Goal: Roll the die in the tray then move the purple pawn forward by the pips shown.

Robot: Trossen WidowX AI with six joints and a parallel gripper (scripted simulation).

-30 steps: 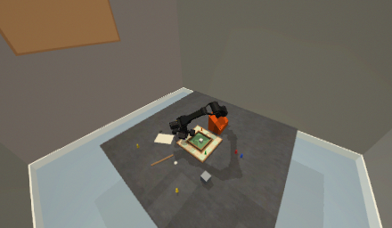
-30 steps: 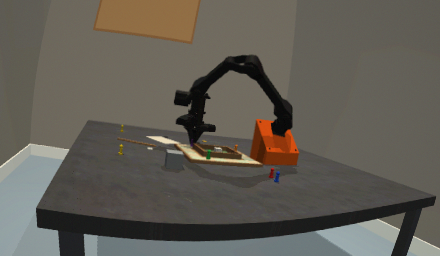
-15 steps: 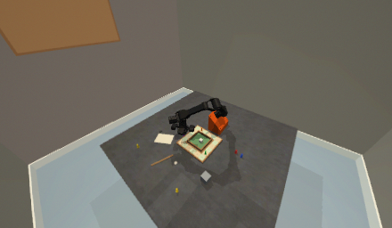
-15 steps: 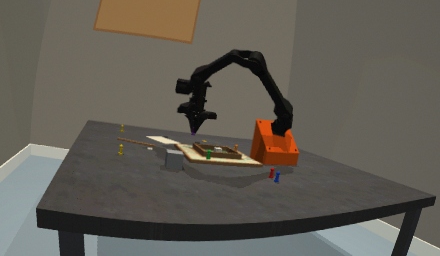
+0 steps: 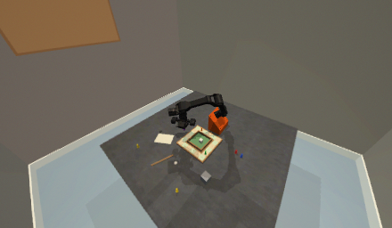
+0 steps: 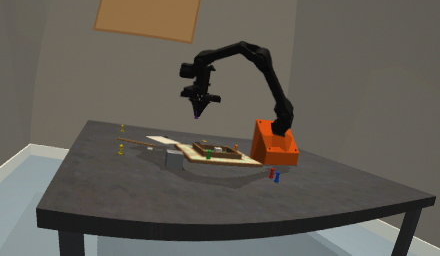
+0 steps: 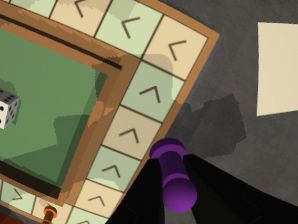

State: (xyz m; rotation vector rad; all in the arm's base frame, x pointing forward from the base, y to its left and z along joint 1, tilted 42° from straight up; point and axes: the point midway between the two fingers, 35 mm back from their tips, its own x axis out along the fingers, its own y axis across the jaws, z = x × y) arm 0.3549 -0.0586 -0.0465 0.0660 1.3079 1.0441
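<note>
Our gripper point(image 7: 174, 185) is clamped on the purple pawn point(image 7: 173, 175), pinched between the dark fingers with its round head toward the camera. In the exterior view we carry it high above the board point(image 6: 220, 156), well apart from the squares; we judge that height is there to clear the other pawns and the tray wall on the way along the arrow track. In the wrist view the pawn hangs just off the board's outer edge, beside the arrowed squares. The die point(image 7: 7, 110) lies in the green tray point(image 7: 53, 116), so the roll looks done; the pips are visible in the wrist view, though the die is partly cut off. An orange pawn point(image 7: 48, 217) stands on the track near the corner, a green pawn point(image 6: 208, 154) on the near edge: leave both alone.

The surface is a dark mottled table point(image 6: 150, 200). On it: a cream card point(image 7: 278, 68), a wooden stick point(image 6: 136, 142), a grey block point(image 6: 174, 158), yellow pawns point(image 6: 120, 149), a red pawn point(image 6: 271, 173) and blue pawn point(image 6: 277, 177). Grey walls, a tan panel point(image 6: 149, 9), pale floor.
</note>
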